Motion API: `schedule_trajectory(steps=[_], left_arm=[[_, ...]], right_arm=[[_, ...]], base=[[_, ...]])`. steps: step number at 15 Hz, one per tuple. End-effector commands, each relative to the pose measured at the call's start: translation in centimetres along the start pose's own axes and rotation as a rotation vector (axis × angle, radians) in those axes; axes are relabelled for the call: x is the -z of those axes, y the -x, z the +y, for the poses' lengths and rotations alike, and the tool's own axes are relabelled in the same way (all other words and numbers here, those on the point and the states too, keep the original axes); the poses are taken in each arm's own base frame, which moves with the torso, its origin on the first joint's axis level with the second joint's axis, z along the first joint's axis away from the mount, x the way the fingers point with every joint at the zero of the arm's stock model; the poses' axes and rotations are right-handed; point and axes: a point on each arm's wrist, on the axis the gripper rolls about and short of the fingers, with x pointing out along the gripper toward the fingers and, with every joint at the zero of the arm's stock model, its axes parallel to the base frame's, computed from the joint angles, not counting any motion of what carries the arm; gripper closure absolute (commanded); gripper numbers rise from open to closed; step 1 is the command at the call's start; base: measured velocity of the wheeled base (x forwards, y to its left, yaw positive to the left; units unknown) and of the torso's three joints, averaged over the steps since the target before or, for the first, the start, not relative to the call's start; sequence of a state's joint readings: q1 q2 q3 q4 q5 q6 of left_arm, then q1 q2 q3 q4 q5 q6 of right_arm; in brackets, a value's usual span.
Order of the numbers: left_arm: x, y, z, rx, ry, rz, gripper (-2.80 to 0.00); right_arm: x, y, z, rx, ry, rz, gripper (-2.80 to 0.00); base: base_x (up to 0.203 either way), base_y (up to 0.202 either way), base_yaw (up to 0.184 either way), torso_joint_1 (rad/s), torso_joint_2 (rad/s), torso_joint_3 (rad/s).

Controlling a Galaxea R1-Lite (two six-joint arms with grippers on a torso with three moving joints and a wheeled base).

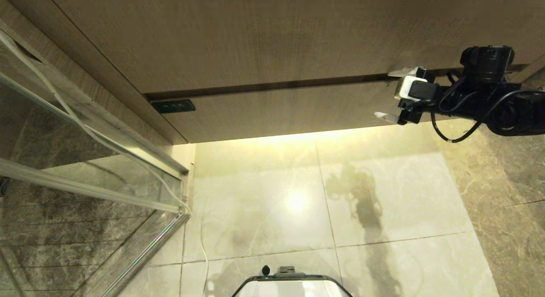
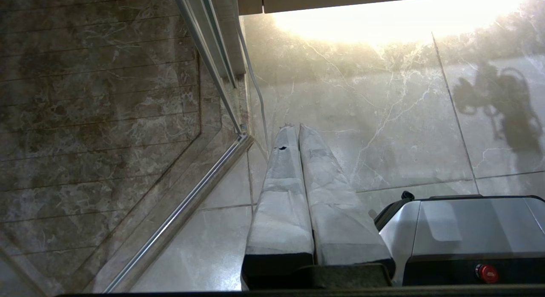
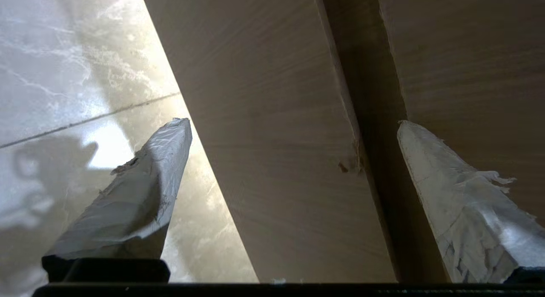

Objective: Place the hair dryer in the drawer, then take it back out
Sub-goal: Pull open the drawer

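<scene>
One closed drawer [image 1: 281,111] sits under one taller wood panel [image 1: 255,37]. Two grippers show: the right gripper [image 1: 389,94] and the left gripper [image 2: 294,126]. One glass door [image 1: 85,131] stands alongside.

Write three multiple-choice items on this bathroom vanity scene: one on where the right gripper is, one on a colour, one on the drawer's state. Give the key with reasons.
1. Where is the right gripper?
A. Over the floor tiles by the glass door
B. At the right end of the drawer front, its fingers straddling that front
C. Resting on the robot's base

2. What colour is the small plate at the drawer front's left end?
A. Red
B. White
C. Dark green

3. What state is the drawer in?
A. Closed
B. Pulled fully out
C. Removed and lying on the floor

Key: 1 B, the right wrist view shows one finger below the drawer front and the other at the gap above it. 2 C, the head view shows it dark green. 3 A, its front sits flush under the taller panel.
</scene>
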State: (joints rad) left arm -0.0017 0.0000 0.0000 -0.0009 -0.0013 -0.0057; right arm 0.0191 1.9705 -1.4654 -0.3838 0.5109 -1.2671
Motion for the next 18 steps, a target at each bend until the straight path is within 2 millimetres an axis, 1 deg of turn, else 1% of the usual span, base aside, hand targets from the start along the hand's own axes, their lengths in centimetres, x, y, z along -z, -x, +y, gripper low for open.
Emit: schedule_trajectory(steps=[1, 7, 8, 11, 14, 18], left_arm=[[0.0, 0.0, 0.0, 0.0, 0.0, -0.001, 0.0], [0.0, 0.0, 0.0, 0.0, 0.0, -0.001, 0.0], [0.0, 0.0, 0.0, 0.0, 0.0, 0.0, 0.0], [0.0, 0.0, 0.0, 0.0, 0.0, -0.001, 0.0], [0.0, 0.0, 0.0, -0.001, 0.0, -0.001, 0.0], [0.0, 0.0, 0.0, 0.002, 0.0, -0.001, 0.0]], right_arm=[[0.7, -1.0, 0.2, -0.002, 0.004, 0.002, -2.8], [1.9, -2.9, 0.5, 0.006, 0.007, 0.007, -2.8], [2.4, -3.3, 0.5, 0.013, 0.009, 0.013, -2.8], [3.4, -3.8, 0.8, 0.011, 0.001, 0.03, -2.8], [4.0, -4.0, 1.6, 0.009, -0.047, 0.136, -2.8], [4.2, -3.4, 1.8, 0.011, -0.228, 0.375, -2.8]], base=[[0.0, 0.0, 0.0, 0.0, 0.0, 0.0], [0.0, 0.0, 0.0, 0.0, 0.0, 0.0], [0.0, 0.0, 0.0, 0.0, 0.0, 0.0], [0.0, 0.0, 0.0, 0.0, 0.0, 0.0], [0.0, 0.0, 0.0, 0.0, 0.0, 0.0], [0.0, 0.0, 0.0, 0.0, 0.0, 0.0]])
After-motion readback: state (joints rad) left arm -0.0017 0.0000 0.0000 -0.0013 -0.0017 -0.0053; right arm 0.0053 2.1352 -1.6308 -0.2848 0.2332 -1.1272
